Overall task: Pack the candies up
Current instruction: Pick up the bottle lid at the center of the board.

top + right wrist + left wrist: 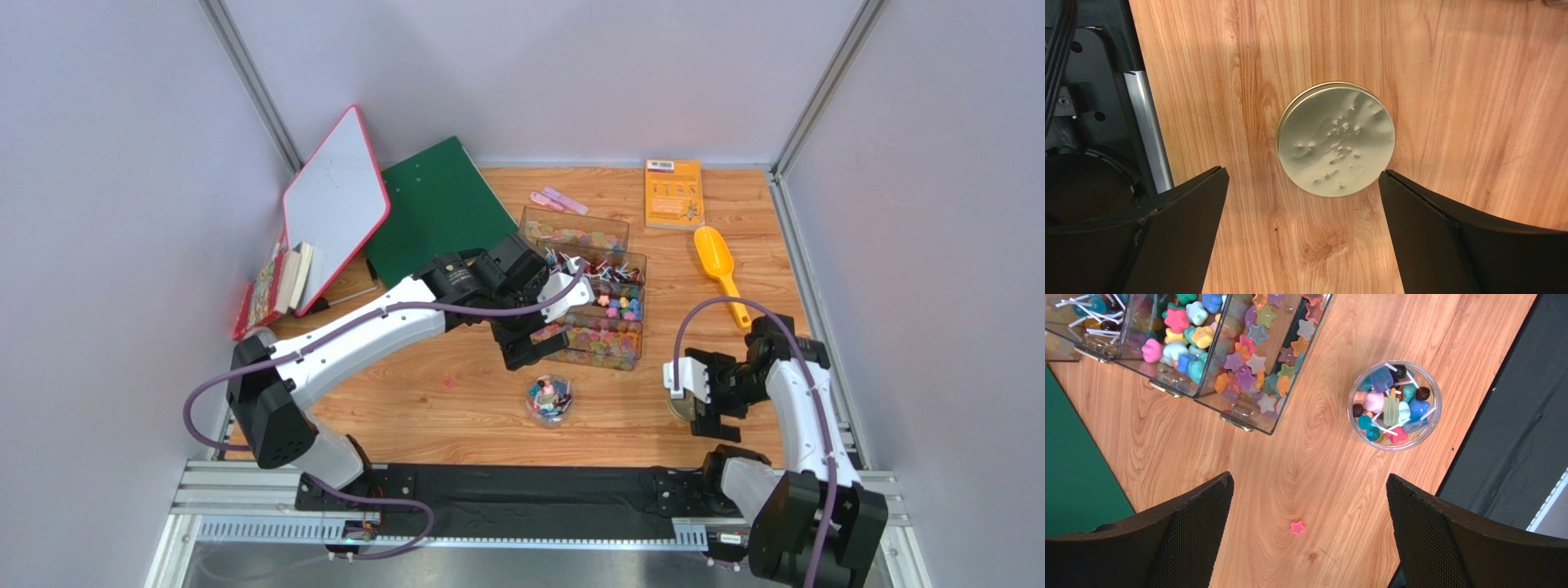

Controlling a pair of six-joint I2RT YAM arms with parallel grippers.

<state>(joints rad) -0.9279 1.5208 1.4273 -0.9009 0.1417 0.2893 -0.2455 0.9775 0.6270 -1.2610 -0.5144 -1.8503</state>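
Candies in mixed bright colours fill a small round clear jar (550, 398), also in the left wrist view (1394, 404). More candies lie in a clear compartment box (591, 288) (1198, 343). One loose pink star candy (1298, 527) lies on the wood between my left fingers. My left gripper (528, 346) (1309, 533) is open and empty, above the table between the box and the jar. My right gripper (702, 402) (1300, 233) is open and empty, just short of the round gold lid (677, 410) (1335, 139), which lies flat on the table.
A yellow scoop (718, 267) lies right of the box. An orange booklet (673, 192), pink wrappers (558, 200), a green folder (436, 208) (1075, 478), a whiteboard (334, 202) and stacked books (280, 288) stand at the back and left. A black mat (528, 490) lines the near edge.
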